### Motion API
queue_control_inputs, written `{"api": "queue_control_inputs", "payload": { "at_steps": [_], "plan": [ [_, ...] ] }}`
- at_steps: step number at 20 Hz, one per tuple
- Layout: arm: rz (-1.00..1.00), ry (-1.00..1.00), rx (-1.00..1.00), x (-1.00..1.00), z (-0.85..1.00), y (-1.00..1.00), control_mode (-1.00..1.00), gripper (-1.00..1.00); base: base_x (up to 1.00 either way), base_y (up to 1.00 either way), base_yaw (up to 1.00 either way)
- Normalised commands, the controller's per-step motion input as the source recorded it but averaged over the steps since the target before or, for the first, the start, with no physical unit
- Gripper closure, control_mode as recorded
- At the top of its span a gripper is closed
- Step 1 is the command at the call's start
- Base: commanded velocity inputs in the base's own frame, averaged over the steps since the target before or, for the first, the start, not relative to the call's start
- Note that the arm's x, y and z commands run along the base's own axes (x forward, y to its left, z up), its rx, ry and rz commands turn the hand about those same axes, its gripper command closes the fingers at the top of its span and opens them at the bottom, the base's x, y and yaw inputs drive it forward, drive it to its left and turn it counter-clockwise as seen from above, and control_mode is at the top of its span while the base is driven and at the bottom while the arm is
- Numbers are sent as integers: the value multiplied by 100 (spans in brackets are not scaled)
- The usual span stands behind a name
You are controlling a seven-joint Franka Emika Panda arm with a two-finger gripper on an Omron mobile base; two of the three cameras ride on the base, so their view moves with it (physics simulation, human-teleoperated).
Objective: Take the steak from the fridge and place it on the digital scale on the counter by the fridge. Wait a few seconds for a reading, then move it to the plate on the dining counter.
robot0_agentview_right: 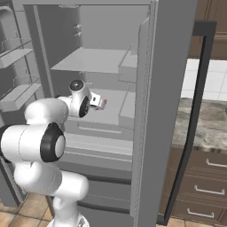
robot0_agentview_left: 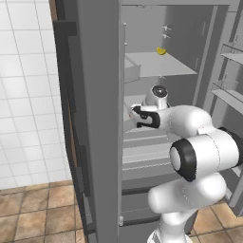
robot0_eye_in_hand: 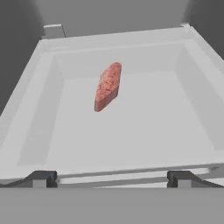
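The steak [robot0_eye_in_hand: 108, 86], a pinkish-red oblong slab, lies on a pale grey fridge shelf [robot0_eye_in_hand: 144, 131] with raised sides, ahead of my gripper [robot0_eye_in_hand: 111, 178]. The gripper is open, its two dark fingertips [robot0_eye_in_hand: 41, 177] stand wide apart, and nothing is between them. It is short of the steak and not touching it. In the base views my arm reaches into the open grey fridge [robot0_agentview_left: 99, 95] at middle-shelf height, and the gripper [robot0_agentview_right: 103, 103] points inward. The digital scale, the plate and the dining counter are out of view.
A small yellow item [robot0_agentview_left: 161, 51] sits on the upper shelf. Door bins [robot0_agentview_right: 17, 93] hang on the open door beside my arm. The fridge's side wall [robot0_agentview_right: 164, 88] stands close on the other side. A marble counter over brown drawers [robot0_agentview_right: 208, 128] lies beyond it.
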Motion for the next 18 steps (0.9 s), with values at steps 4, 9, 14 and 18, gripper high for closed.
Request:
{"api": "queue_control_inputs", "payload": {
  "at_steps": [4, 9, 14, 18],
  "plan": [
    [-4, 0, 0, 33, -21, 0, -100, -100, 0, 0, 0],
    [-3, 0, 0, 35, -20, 0, -100, -100, 0, 0, 0],
    [-1, 0, 0, 40, -15, 0, -100, -100, 0, 0, 0],
    [0, 0, 0, 39, -16, 0, -100, -100, 0, 0, 0]
  ]
}}
